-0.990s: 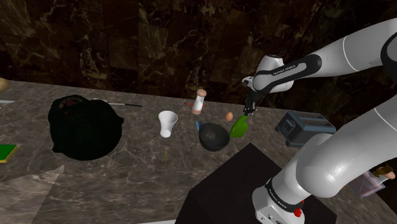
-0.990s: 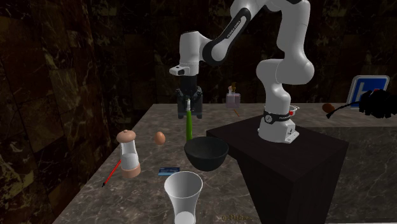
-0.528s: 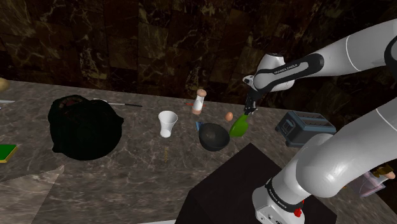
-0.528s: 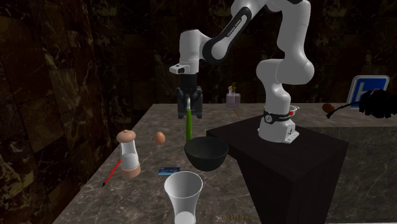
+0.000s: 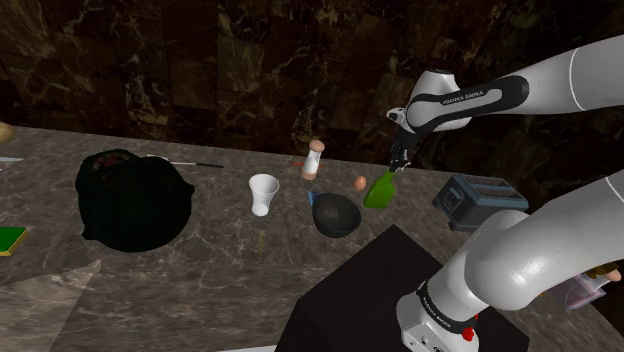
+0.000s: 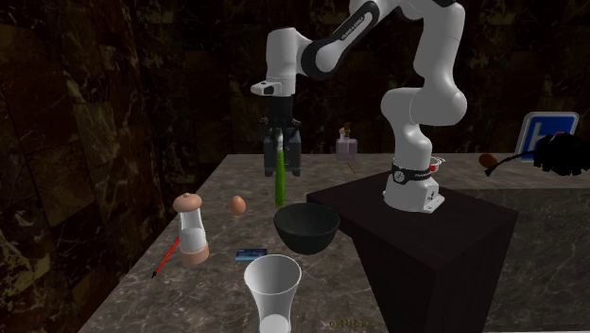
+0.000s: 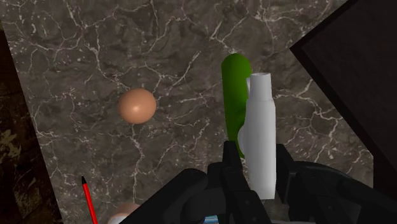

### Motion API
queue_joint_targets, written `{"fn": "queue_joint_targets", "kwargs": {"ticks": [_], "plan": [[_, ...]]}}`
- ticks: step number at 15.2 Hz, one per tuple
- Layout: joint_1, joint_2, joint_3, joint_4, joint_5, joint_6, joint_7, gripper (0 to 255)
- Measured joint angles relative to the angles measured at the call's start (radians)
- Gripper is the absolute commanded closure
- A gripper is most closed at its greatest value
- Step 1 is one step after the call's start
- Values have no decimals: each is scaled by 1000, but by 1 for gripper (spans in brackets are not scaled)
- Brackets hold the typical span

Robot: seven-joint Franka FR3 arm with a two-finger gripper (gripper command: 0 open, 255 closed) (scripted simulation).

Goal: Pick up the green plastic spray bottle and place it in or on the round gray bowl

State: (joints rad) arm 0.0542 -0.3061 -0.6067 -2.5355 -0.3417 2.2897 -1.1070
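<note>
My gripper (image 6: 282,151) is clamped on the white spray head of the green spray bottle (image 6: 280,182), one finger on each side of it. The green body hangs below the fingers. In the second exterior view the bottle hangs upright behind the bowl. In the shoulder view it sits just off the bowl's right edge, beside the bowl and not over it. I cannot tell whether its base is off the surface.

From large to small, I see:

- One dark marbled counter (image 5: 200,270) carries everything.
- One black stand (image 6: 416,236) sits right beside the bowl.
- One black heap (image 5: 135,200) lies well away at the shoulder view's left.
- One grey toaster (image 5: 480,200) is at the shoulder view's right.
- One round dark bowl (image 5: 337,215) sits close to the stand's corner.
- One white cup (image 5: 264,193) stands near the bowl on the shoulder view's left.
- One grinder (image 6: 193,227) stands upright near the counter's edge.
- One brown egg (image 7: 137,105) lies on the counter near the bottle, on the side away from the stand.
- One thin red stick (image 6: 167,257) lies by the grinder.
</note>
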Motion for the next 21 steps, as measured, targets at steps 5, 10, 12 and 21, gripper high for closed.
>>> {"fn": "queue_joint_targets", "kwargs": {"ticks": [5,10,12,21], "plan": [[-3,-43,19,35,-3,-77,3,255],[-5,-80,37,78,-1,-155,3,255],[-6,-98,47,92,-2,-187,5,255],[-6,-140,74,183,8,-318,-6,255]]}}
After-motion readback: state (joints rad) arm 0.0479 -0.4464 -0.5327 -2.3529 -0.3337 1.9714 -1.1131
